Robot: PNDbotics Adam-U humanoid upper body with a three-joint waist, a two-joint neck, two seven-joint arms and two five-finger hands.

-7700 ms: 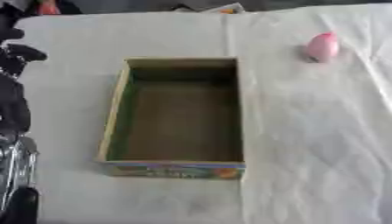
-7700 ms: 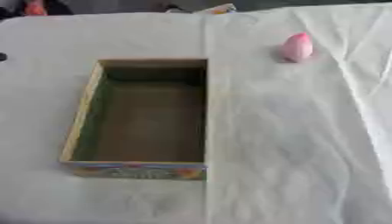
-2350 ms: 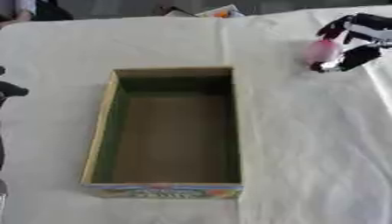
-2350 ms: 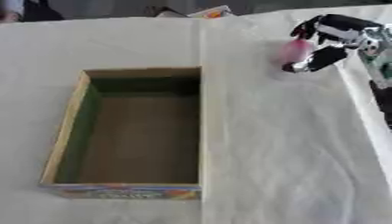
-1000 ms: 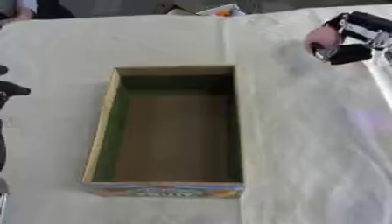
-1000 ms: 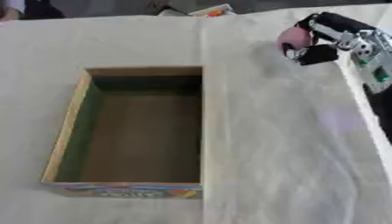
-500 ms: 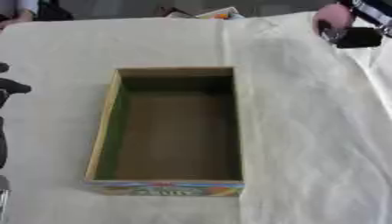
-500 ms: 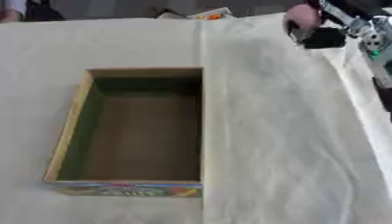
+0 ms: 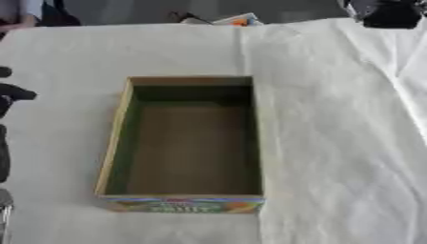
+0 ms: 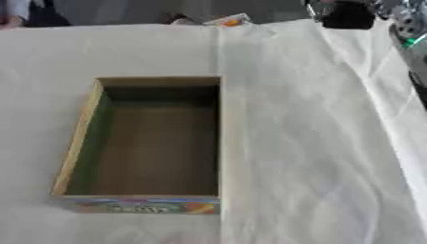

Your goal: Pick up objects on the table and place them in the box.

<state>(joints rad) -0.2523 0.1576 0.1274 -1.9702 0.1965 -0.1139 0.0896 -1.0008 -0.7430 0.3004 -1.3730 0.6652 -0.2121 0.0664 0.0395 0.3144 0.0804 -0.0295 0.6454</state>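
Note:
An open cardboard box (image 9: 183, 205) with green inner walls and a colourful front panel sits mid-table with nothing inside. My right hand (image 9: 385, 13) is raised at the top right edge, beyond the box's far right corner; only its dark curled underside shows. The pink egg-shaped object it lifted is hidden at that edge. Dark fingers of my left hand (image 9: 12, 92) poke in relaxed at the left edge, level with the box's far end, holding nothing.
A white cloth (image 9: 333, 143) covers the table, with folds running down its right side. A small colourful flat item (image 9: 238, 20) lies at the far edge behind the box. The right forearm (image 10: 407, 35) slants along the upper right.
My right hand closed on the pink object on the cloth at the far right and lifted it up to the top edge, where it is no longer seen. The left hand stayed put.

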